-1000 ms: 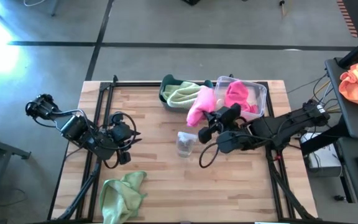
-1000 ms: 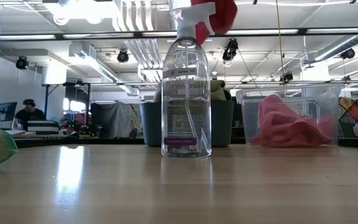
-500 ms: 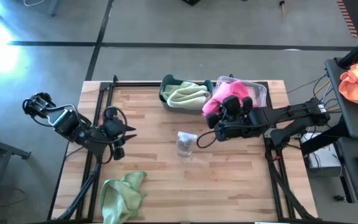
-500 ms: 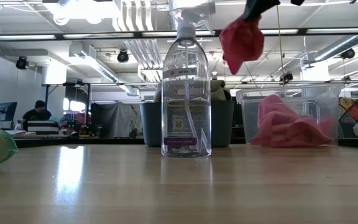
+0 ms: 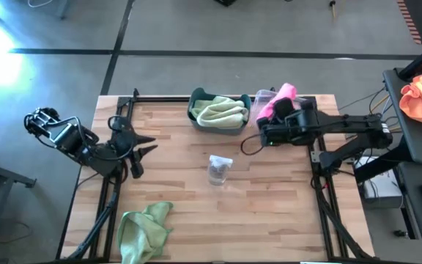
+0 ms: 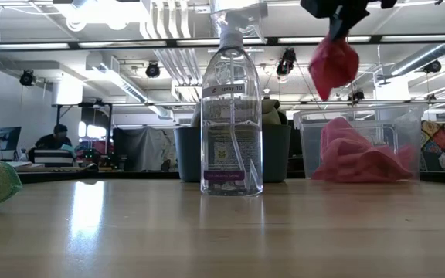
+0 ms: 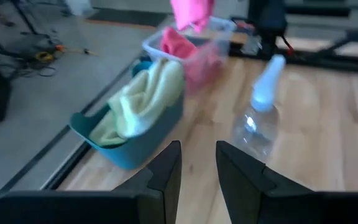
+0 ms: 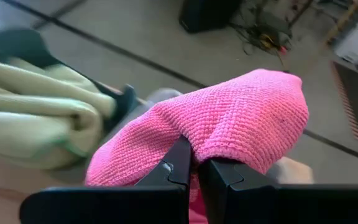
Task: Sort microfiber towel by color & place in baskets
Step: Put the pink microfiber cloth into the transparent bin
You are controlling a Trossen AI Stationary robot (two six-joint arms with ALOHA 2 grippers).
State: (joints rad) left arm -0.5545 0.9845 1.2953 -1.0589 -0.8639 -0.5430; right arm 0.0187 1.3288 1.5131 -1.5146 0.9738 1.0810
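Pink towel [image 5: 282, 97] now over clear basket [image 5: 308, 107]

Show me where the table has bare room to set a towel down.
Bare wood lies between the spray bottle and the table's right edge, also between the left gripper and the bottle. The far edge is crowded: teal basket, clear basket, right gripper holding a pink towel. A green towel fills the near-left corner.

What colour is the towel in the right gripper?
Bright pink towel; the right wrist view shows it best.

Wood table [image 5: 182, 213]: 2 baskets, spray bottle [image 5: 218, 169], green towel [image 5: 141, 227].
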